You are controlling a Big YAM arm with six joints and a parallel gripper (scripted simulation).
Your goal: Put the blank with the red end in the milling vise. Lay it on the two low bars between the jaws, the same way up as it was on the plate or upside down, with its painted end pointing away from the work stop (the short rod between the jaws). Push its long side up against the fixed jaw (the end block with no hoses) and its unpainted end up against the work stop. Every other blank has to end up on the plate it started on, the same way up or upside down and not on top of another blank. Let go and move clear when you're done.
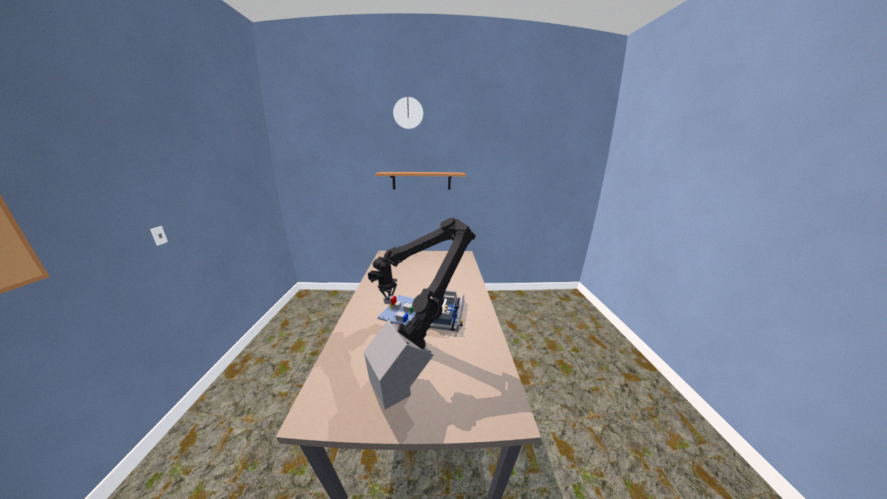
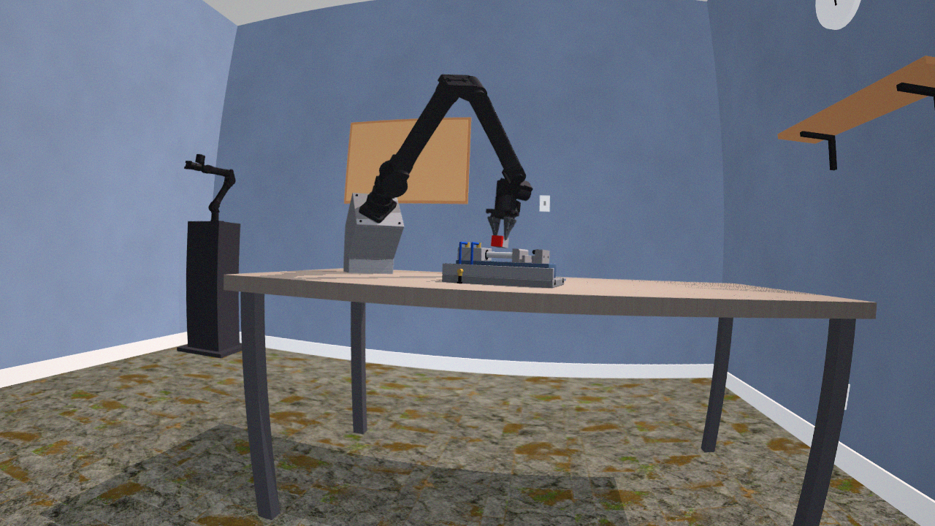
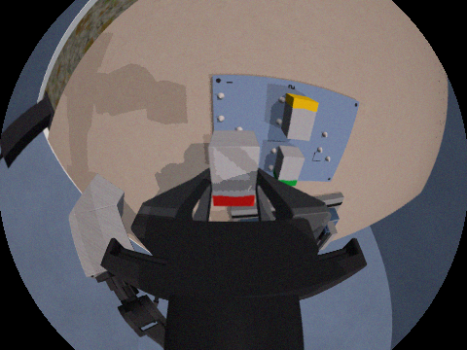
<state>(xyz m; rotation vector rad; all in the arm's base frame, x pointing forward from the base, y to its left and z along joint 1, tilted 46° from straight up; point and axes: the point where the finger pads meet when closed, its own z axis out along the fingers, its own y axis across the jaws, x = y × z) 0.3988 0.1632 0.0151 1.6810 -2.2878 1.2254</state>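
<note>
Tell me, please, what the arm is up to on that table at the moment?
The single arm's pincer is shut on the red-ended blank and holds it in the air above the blue plate. The yellow-ended blank and the green-ended blank lie on that plate. The milling vise stands beside the plate, and the held blank is not in it yet, so carrying it over and seating it is probably next.

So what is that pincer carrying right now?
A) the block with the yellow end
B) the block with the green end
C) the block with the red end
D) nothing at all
C: the pincer is shut on the red-ended blank, lifted above the plate, where the yellow-ended blank and green-ended blank remain.
</note>
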